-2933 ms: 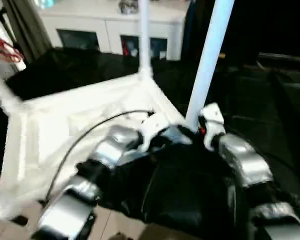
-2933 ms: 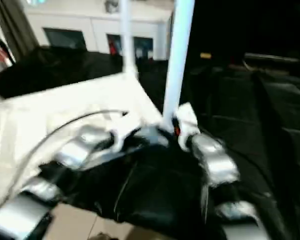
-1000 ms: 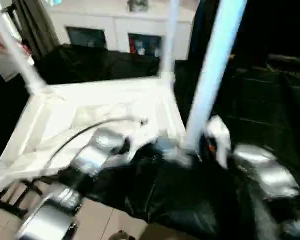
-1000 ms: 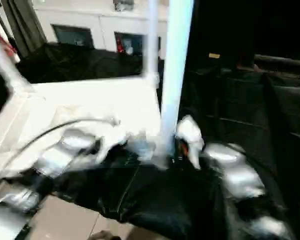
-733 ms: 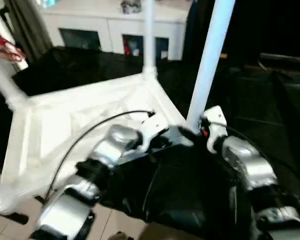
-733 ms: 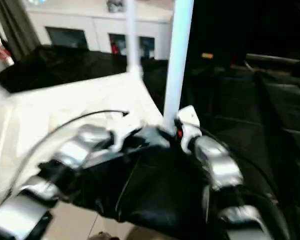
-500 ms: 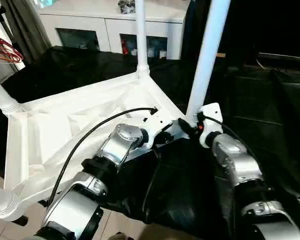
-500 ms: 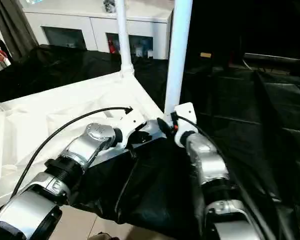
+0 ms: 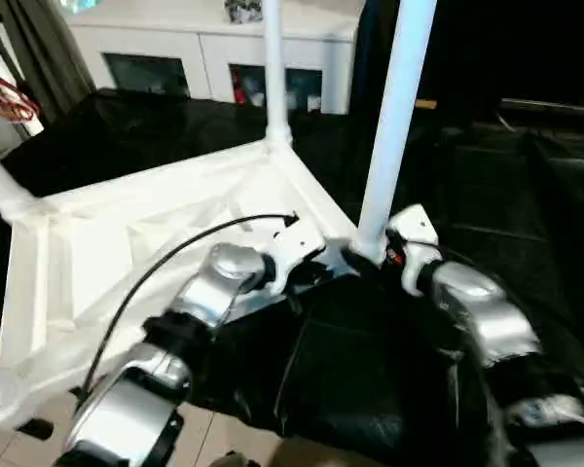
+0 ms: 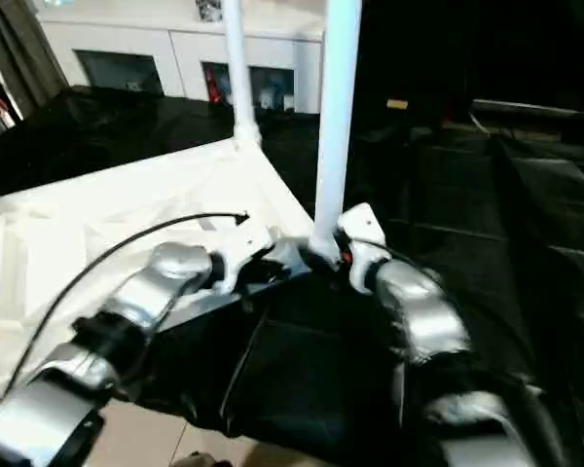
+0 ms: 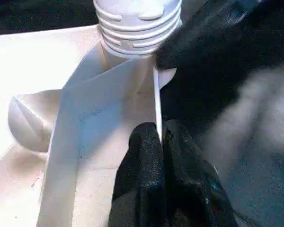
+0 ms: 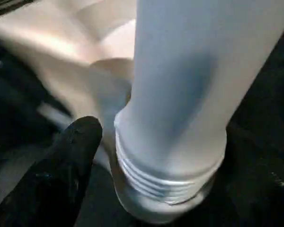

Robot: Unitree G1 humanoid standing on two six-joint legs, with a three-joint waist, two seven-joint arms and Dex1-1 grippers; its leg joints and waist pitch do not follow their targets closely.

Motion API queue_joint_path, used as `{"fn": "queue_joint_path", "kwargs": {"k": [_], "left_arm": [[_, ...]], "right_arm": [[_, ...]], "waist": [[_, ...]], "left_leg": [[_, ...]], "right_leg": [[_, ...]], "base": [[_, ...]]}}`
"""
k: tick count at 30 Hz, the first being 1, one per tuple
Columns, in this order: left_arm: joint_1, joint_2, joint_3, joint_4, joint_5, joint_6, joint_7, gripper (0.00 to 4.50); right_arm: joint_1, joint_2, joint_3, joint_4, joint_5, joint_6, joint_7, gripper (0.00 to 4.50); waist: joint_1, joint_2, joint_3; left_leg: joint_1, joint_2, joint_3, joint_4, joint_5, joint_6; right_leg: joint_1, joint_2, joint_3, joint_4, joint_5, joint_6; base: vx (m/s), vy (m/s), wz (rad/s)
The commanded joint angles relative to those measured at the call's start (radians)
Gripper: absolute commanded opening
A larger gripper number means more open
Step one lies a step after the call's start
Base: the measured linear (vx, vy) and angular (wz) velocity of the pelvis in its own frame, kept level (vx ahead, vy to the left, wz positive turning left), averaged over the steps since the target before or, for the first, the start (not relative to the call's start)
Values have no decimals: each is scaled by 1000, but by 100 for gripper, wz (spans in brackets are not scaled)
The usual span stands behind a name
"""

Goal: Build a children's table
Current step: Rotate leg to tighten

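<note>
The children's table (image 9: 156, 243) is lying upside down on a black cloth (image 9: 370, 379), ribbed underside facing up, legs standing in its corner sockets. The near leg (image 9: 389, 126) is rising from the corner closest to the robot, and a far leg (image 9: 273, 68) is standing at the corner behind it. A white cabinet (image 9: 214, 49) is standing beyond. The left tool (image 11: 159, 142) is pinching the thin rim wall beside the near leg's ribbed base. The right tool (image 9: 370, 258) is sitting against that base; its fingers are about half open.
</note>
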Motion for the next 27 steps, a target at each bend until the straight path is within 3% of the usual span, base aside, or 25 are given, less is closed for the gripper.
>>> {"fn": "queue_joint_path", "kwargs": {"k": [1,4,5,10,14,18,27], "left_arm": [[2,12,-31,-76,-29,-43,-84,0],[26,56,-43,-119,-41,-44,-154,0],[33,69,-43,-131,-44,-42,-171,0],[56,107,-43,-171,-50,-42,-223,0],[66,130,-46,-192,-52,-38,-245,0],[77,142,-43,-207,-50,-33,-259,0],[73,125,-36,-191,-42,-7,-212,0]], "right_arm": [[10,-12,42,-64,36,6,104,398],[35,-63,54,-121,67,28,194,398],[42,-77,56,-135,74,32,220,398],[62,-123,64,-177,91,54,290,351],[67,-141,73,-194,91,66,320,319],[72,-147,83,-211,94,77,335,284],[86,-120,84,-212,92,99,308,274]], "waist": [[4,-14,-69],[9,-12,-65],[15,-12,-67],[18,-17,-67],[18,-20,-69],[19,-20,-69],[20,-20,-69]], "left_leg": [[16,60,-19,-65,-173,103],[20,63,-19,-70,-202,89],[26,66,-18,-69,-209,83],[20,64,-20,-71,-189,75],[16,60,-19,-66,-151,89],[17,62,-18,-65,-149,93],[18,60,-18,-65,-149,82]], "right_leg": [[56,-80,46,-70,-116,-247],[51,-80,47,-75,-179,-239],[47,-81,49,-76,-190,-236],[49,-82,50,-71,-174,-234],[50,-81,48,-68,-150,-234],[48,-80,48,-68,-151,-236],[48,-80,49,-68,-163,-229]], "base": [[0,0,0],[0,0,0],[0,0,0],[0,0,0],[0,0,0],[0,0,0],[0,0,0]]}}
